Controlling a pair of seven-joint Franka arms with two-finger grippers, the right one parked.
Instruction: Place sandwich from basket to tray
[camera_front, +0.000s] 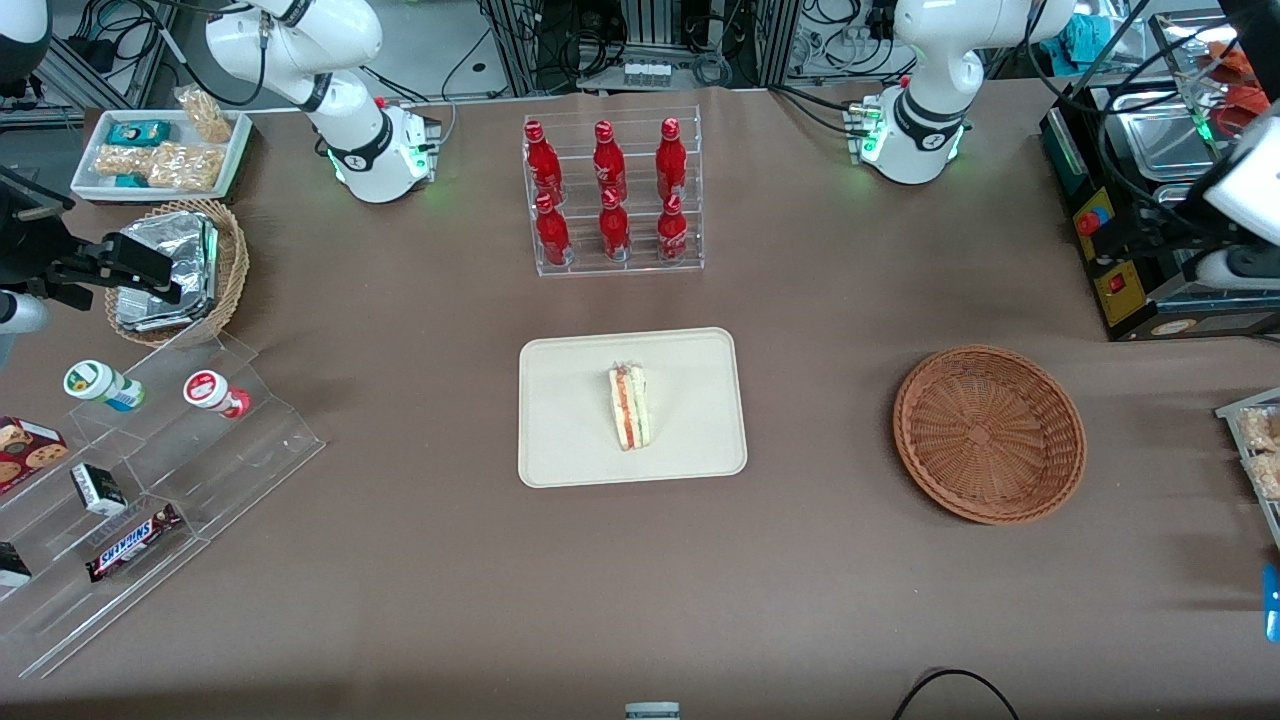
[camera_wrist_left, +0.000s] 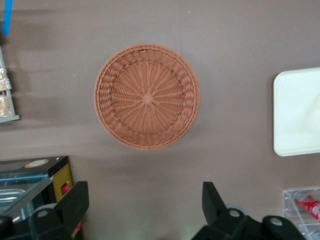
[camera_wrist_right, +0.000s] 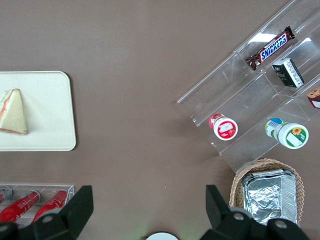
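Triangular bread sandwich (camera_front: 629, 407) lies on the cream rectangular tray (camera_front: 560, 440), round reddish-brown wicker basket (camera_front: 989, 432) at its 3 o'clock emptied (task apparently complete); gripper (camera_wrist_left: 145, 202) hovers released above.

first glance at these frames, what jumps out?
The sandwich lying on the cream tray at the table's middle, with the rack of red bottles farther from the front camera. The round wicker basket sits bare toward the working arm's end of the table. The left gripper hangs open high above the table near that basket, holding nothing.
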